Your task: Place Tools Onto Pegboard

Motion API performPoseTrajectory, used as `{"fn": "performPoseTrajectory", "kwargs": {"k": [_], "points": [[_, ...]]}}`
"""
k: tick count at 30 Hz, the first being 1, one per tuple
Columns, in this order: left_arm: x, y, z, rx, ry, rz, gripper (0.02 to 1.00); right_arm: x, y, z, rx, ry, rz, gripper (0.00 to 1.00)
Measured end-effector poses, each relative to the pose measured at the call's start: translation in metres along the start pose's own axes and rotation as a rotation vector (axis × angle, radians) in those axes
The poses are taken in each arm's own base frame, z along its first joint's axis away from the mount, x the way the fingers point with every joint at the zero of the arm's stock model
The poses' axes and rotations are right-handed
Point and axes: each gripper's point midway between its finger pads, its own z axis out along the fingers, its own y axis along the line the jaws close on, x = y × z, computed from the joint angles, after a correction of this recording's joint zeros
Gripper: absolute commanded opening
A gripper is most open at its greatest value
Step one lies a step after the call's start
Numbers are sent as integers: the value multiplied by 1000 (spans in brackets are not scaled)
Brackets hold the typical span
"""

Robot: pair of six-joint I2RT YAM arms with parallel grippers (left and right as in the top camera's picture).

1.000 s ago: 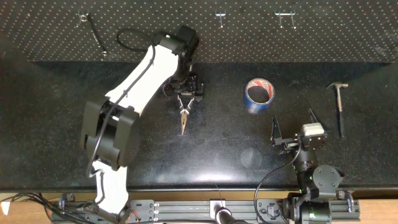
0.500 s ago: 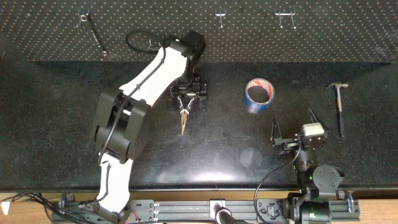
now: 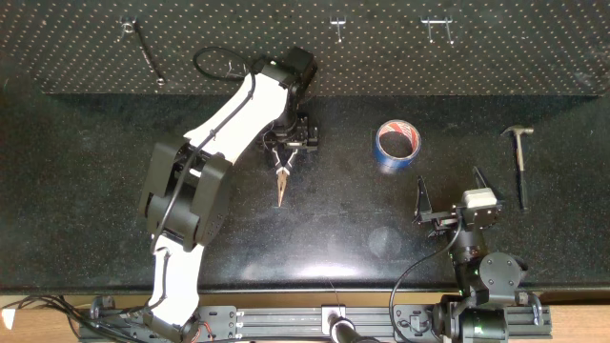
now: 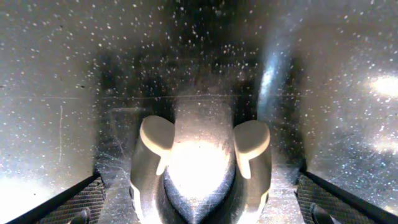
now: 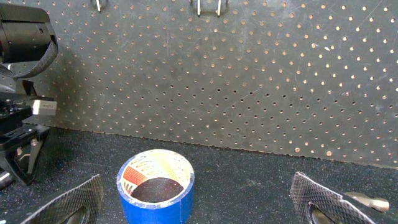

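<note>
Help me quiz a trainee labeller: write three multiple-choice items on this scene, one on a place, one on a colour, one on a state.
1. Where is the wrench? A) hanging on the pegboard B) lying on the floor C) in a person's hand
2. What colour is the tape roll's outside? A) green B) blue C) yellow
3. How is the right arm's tool? A) shut on a screwdriver B) shut on a brush C) open, holding nothing
Answers: 1 A, it hangs from a hook; 2 B, its wall shows blue; 3 C, its fingers stand spread apart.
</note>
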Motion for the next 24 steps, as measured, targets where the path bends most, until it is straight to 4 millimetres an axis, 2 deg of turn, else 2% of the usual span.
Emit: {"fn": "performPoseTrajectory", "kwargs": {"k": [3,4,6,10,11,12,14,18,20,21,22,23,24], "points": [[0,1,1,-2,-11,-18,993,0,0,0,0,0,0,985],[-1,1,2,3,-21,-28,939,0,0,0,0,0,0,985],[0,2,2,1,-23,-35,538,0,0,0,0,0,0,985],[0,2,2,2,-23,-42,520,0,0,0,0,0,0,985],[0,2,2,2,-23,-42,489,0,0,0,0,0,0,985],[0,2,2,2,-23,-42,301,0,0,0,0,0,0,985],[0,2,2,2,-23,-42,29,0,0,0,0,0,0,982],[0,2,0,7,-32,-41,27,0,0,0,0,0,0,985],[4,5,-9,-2,-56,-41,27,0,0,0,1,1,0,985],[3,9,-40,-26,-154,-44,27,0,0,0,0,-1,0,985],[-3,10,-80,-15,-285,-49,29,0,0,0,0,0,0,985],[-7,14,-143,14,-481,-65,29,0,0,0,0,0,0,985],[-3,28,-223,51,-724,-109,29,0,0,0,0,0,0,985]]}}
